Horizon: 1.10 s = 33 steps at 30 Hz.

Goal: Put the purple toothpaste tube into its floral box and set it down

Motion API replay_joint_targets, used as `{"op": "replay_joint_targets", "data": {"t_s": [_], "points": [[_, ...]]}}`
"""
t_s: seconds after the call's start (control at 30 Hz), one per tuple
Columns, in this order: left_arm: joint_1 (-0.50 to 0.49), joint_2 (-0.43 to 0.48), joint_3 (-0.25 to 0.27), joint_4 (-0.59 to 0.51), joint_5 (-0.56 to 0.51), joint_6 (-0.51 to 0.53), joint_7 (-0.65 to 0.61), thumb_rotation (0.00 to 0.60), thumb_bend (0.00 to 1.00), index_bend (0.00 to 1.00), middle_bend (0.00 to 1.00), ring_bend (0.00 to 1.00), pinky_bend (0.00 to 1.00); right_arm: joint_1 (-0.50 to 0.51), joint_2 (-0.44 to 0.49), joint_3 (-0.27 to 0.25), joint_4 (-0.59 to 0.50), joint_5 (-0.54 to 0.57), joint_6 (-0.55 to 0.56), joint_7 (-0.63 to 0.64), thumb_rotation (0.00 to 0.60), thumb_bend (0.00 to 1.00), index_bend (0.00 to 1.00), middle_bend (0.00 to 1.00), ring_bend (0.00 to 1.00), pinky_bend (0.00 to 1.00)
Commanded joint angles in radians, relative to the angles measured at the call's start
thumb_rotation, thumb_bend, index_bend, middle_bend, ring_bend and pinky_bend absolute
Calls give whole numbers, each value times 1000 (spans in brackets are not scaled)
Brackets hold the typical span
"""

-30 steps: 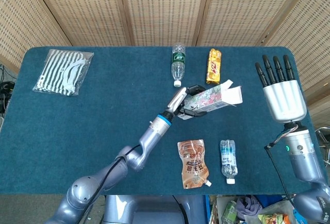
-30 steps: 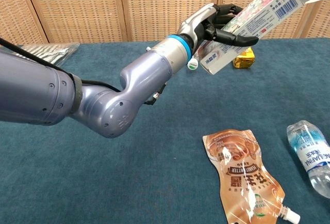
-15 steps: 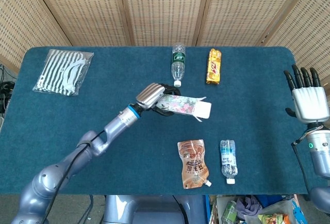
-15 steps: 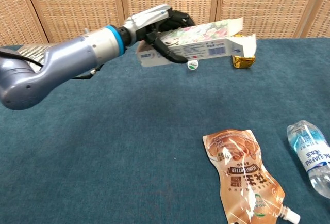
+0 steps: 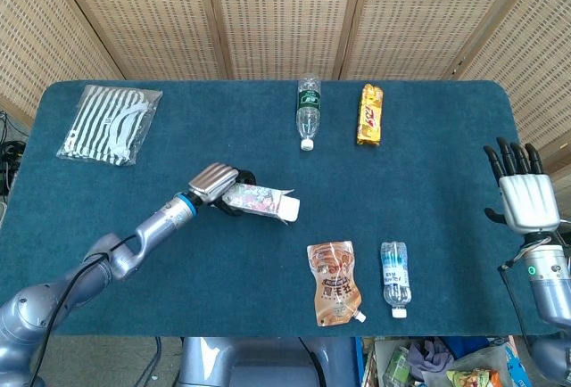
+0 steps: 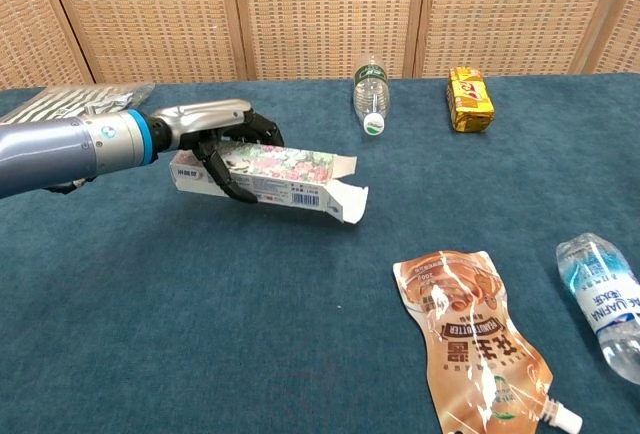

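My left hand [image 5: 217,185] [image 6: 215,140] grips the floral box [image 5: 258,201] [image 6: 270,176] near its closed end. The box lies nearly level, low over the blue table, with its open flap [image 6: 346,199] pointing right. The chest view does not show whether it touches the cloth. The purple toothpaste tube is not visible; it may be inside the box. My right hand [image 5: 522,193] is raised at the table's right edge, fingers spread, holding nothing.
A green-label bottle [image 5: 308,111] and a yellow snack pack [image 5: 370,113] lie at the back. A brown pouch [image 5: 335,293] and a small water bottle [image 5: 395,276] lie at the front right. A striped bag [image 5: 110,123] sits at the back left.
My left hand has carried the box from the table's middle to the left and down, levelling it. My right hand has drawn back to the right edge and lowered.
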Motion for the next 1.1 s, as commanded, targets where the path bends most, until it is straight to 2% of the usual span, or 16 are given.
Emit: {"op": "replay_joint_targets", "data": {"t_s": [0.03,0.1,0.13,0.2,0.33,0.43,0.53,0.8,0.9,1.03,1.1], "points": [[14,-29,8,25,-6,-19,8,600,231,310,108,83,152,-5,0,-1,-1,0,2,-3,600,0,0,0,0,0],[18,-42,9,38,-7,-25,4,600,231,111,4,1,30,-8,1,0,-1,-1,3,-4,600,0,0,0,0,0],[20,-46,8,41,-7,-26,2,600,231,39,0,0,3,-10,3,1,-3,-1,5,-3,600,0,0,0,0,0],[22,-47,5,41,-8,-24,-3,600,231,0,0,0,0,-14,7,3,-7,-4,10,-1,600,0,0,0,0,0],[25,-11,5,0,-4,-22,-17,600,232,0,0,0,0,-22,16,9,-20,-10,24,9,600,0,0,0,0,0],[38,49,-1,-64,-3,15,-30,600,232,0,0,0,0,-32,23,9,-34,-19,38,21,600,0,0,0,0,0],[102,156,-20,-139,-10,147,9,600,231,0,0,0,0,-55,24,-1,-49,-43,67,50,600,0,0,0,0,0],[333,467,-16,-490,-120,343,315,600,208,0,0,0,0,-115,-18,-49,-9,-140,154,139,600,0,0,0,0,0],[435,572,12,-615,-167,410,435,600,185,0,0,0,0,-145,-39,-72,2,-183,198,171,600,0,0,0,0,0],[543,649,32,-755,-221,505,621,600,165,0,0,0,0,-182,-51,-94,-17,-213,241,181,600,0,0,0,0,0],[587,669,38,-815,-238,546,674,600,166,0,0,0,0,-199,-54,-103,-33,-224,261,179,600,0,0,0,0,0]]}}
